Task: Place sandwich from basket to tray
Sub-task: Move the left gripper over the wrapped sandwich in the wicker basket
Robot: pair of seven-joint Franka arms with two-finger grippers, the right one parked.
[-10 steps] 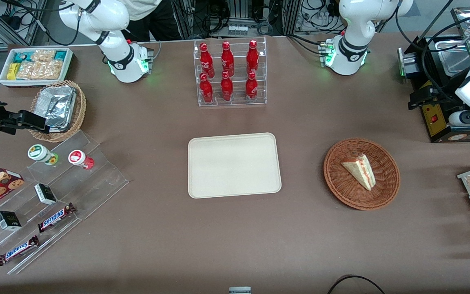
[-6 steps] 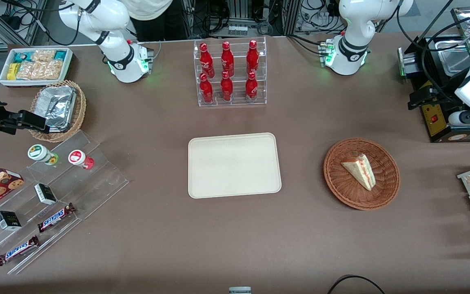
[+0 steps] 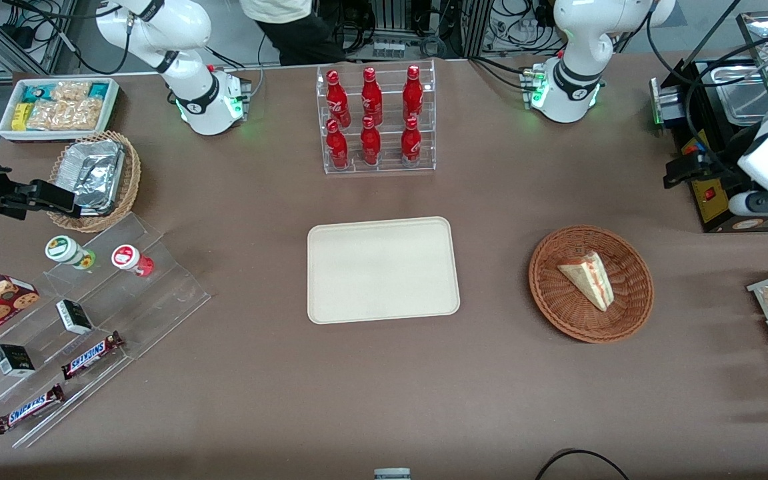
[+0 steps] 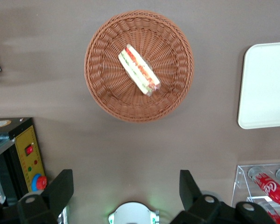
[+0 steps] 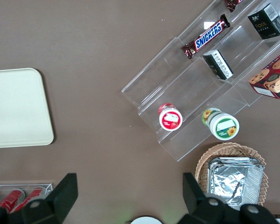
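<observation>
The sandwich (image 3: 587, 278) lies on its side in the basket (image 3: 631, 313) on the brown tabletop (image 3: 491, 387), with the bare tray (image 3: 382, 270) beside it toward the parked arm's end. Farther from the front camera, toward the working arm's end, the end effector (image 4: 126, 193) hangs high above the tabletop, camera facing straight down, fingers (image 4: 60, 189) spread wide and holding nothing.

woven wicker basket (image 4: 107, 88), matt plastic tray (image 3: 383, 270), black gripper (image 4: 123, 196) high above the table
</observation>
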